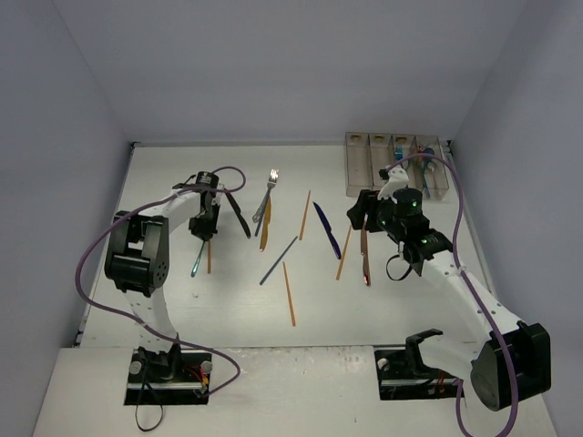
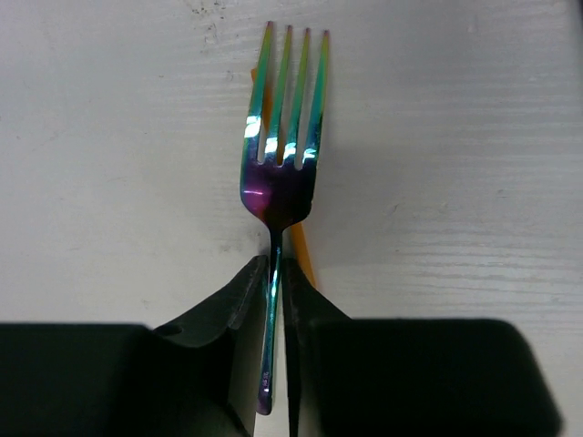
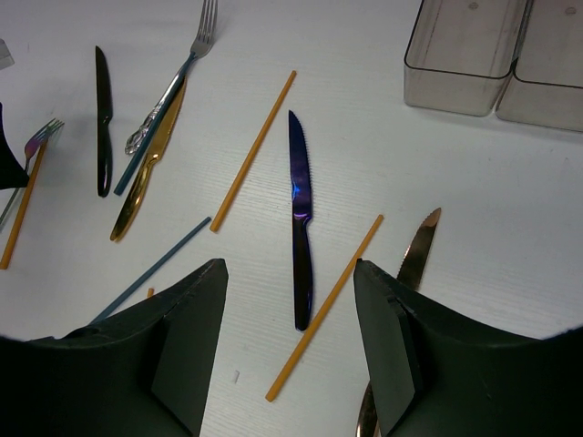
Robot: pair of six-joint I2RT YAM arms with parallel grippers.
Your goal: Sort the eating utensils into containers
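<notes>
left wrist view: the left gripper (image 2: 276,273), jaws pinched nearly shut, clamps the handle of an iridescent fork (image 2: 282,173) near the left edge of the worktop (image 1: 228,305), tines pointing away from the wrist, an orange chopstick (image 2: 301,255) beneath it. the containers (image 1: 357,187) sit at the far right corner, well apart, their length running near to far much like the fork's. the right gripper (image 3: 290,273), closer to them, hangs part open and empty over a purple-blue knife (image 3: 299,182).
</notes>
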